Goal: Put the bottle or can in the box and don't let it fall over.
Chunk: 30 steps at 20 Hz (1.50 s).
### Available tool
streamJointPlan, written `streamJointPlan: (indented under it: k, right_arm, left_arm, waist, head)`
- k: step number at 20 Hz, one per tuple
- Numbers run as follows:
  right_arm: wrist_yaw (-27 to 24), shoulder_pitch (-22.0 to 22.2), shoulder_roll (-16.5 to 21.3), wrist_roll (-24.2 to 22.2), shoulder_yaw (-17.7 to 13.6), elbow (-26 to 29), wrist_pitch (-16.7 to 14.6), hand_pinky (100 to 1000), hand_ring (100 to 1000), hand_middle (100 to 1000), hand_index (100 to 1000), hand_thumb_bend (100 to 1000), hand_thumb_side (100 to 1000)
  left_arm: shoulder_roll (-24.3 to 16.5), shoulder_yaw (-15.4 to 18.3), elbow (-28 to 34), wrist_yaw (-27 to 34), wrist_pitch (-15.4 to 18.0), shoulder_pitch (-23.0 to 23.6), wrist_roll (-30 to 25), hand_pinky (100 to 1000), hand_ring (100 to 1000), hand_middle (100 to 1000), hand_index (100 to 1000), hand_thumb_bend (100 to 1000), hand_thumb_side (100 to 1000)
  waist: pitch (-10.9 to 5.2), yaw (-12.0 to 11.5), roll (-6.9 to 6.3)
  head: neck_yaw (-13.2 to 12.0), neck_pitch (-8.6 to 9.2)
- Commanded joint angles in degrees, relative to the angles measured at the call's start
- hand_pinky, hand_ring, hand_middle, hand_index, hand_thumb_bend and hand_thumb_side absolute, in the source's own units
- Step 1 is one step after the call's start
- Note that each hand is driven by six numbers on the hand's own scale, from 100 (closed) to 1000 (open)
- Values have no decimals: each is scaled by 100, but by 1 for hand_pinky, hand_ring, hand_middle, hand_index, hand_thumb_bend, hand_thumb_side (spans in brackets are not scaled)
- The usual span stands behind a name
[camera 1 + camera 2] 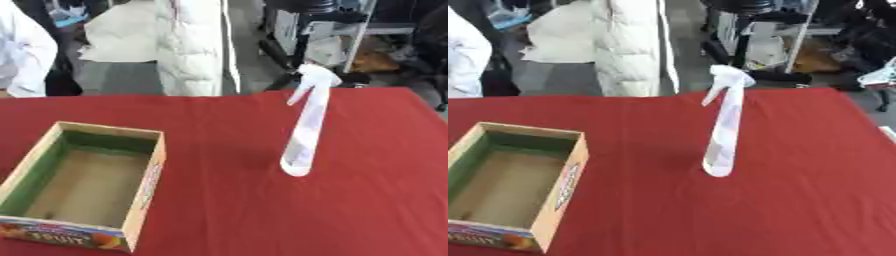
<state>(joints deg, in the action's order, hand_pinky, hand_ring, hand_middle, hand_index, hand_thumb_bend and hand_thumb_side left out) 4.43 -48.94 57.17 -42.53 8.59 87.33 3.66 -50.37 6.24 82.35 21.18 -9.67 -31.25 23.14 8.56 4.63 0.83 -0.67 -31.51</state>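
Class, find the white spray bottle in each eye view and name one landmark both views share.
Left eye view: spray bottle stands right of centre on the red cloth.
Right eye view: spray bottle stands nearer the centre.
Shared landmark: the open cardboard box at lower left, apart from the bottle.

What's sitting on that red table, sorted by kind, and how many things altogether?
White spray bottle, standing upright: 1
Open cardboard box, nothing in it: 1
Total on the red table: 2
Neither robot hand shows in these views.
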Motion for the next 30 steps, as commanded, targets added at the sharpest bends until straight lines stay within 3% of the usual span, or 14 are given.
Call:
streamJointPlan:
  k: [1,4,12,18,30]
  right_arm:
    - [73,-138,98,-66,-12,-49,-21,874,856,877,893,508,233]
    - [158,-244,-9,-186,150,-38,38,879,859,877,890,516,216]
    - [106,-330,-78,-107,257,85,194,875,866,881,890,529,208]
    - [111,-420,-138,77,265,113,288,871,864,879,889,544,207]
    - [356,-983,-703,328,438,-495,432,862,861,875,889,562,206]
  left_arm:
    - [-266,93,103,6,2,-48,16,754,750,762,834,968,663]
    - [-247,80,104,5,-5,-74,7,754,751,761,833,970,663]
    - [-257,109,196,43,-2,-44,15,753,751,762,833,970,663]
    - [-238,113,268,57,-8,-35,21,753,751,762,833,968,664]
    - [-166,97,328,77,-14,-57,4,753,752,763,832,961,664]
  waist:
    - [-63,-1,-16]
    - [-55,-26,-2]
    - [92,-86,32]
    - [186,-117,34]
    - [235,-201,-8]
  head:
    - [-12,52]
    - [-89,-216]
    - [-392,-411]
    - [-518,-410]
    - [-283,-296]
